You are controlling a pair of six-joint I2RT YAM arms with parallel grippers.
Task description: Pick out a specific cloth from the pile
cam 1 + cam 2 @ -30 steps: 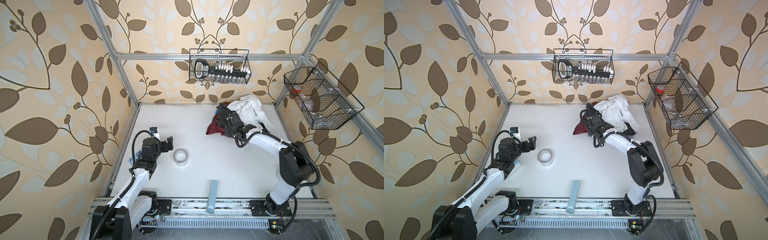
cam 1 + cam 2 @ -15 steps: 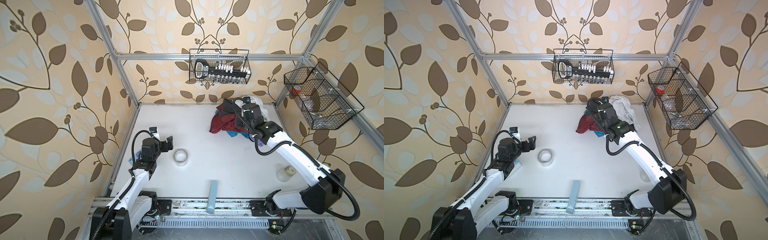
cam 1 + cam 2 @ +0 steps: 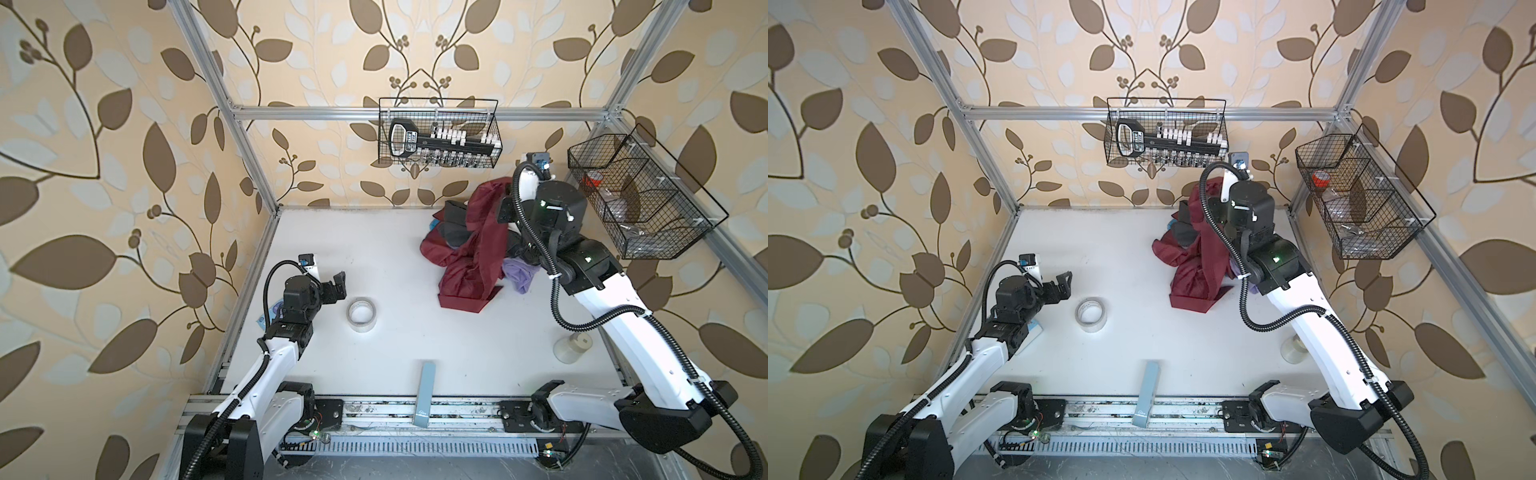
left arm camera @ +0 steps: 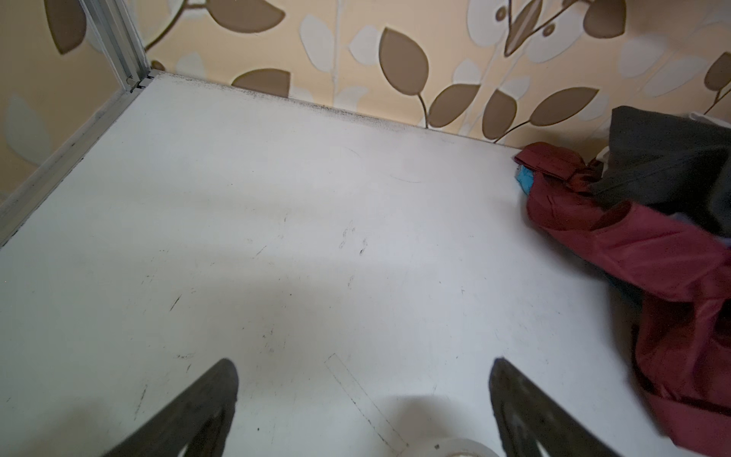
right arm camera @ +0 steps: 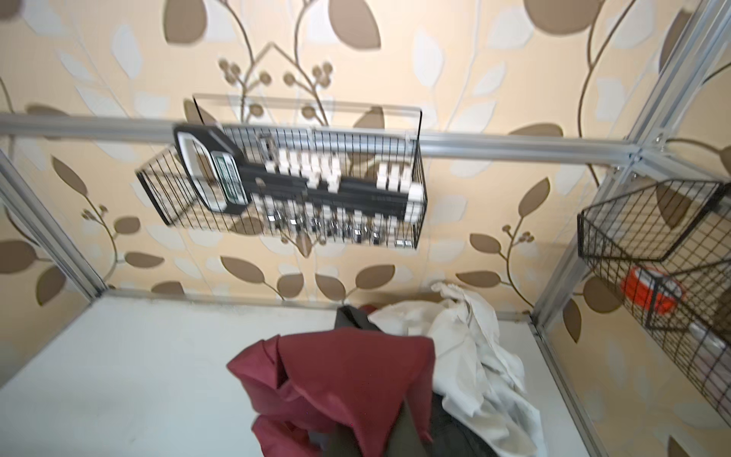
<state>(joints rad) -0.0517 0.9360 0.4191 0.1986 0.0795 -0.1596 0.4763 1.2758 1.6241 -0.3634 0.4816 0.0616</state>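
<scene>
The left hand (image 3: 337,283) hovers low by the bench's (image 3: 374,249) left rail, its fingers spread with nothing between them. Just right of it a tape roll (image 3: 362,314) lies flat. From there a wide bare stretch of bench runs to the back wall and across to the pile (image 3: 456,226). A grey-blue strip (image 3: 426,392) overhangs the front edge near the middle.

The pile sits in the back right corner, against the wall. The cloth (image 3: 469,266) is drawn up out of it: its top is gathered at the right hand (image 5: 397,431), which is pressed together and pinching it high above the heap. The rest trails down over dark grey fabric and ends in a flat hem on the bench, on the pile's near side. A lilac piece (image 3: 517,272) shows beside it. A lidded jar (image 3: 572,348) stands near the right edge, beside the right arm.

The left wrist view shows a turquoise scrap (image 4: 524,182) under the cloth's far fold. The right wrist view shows a white garment (image 5: 474,344) that the arm hides in both top views. The strip appears only in the top views, and the arm half covers the jar in one.
</scene>
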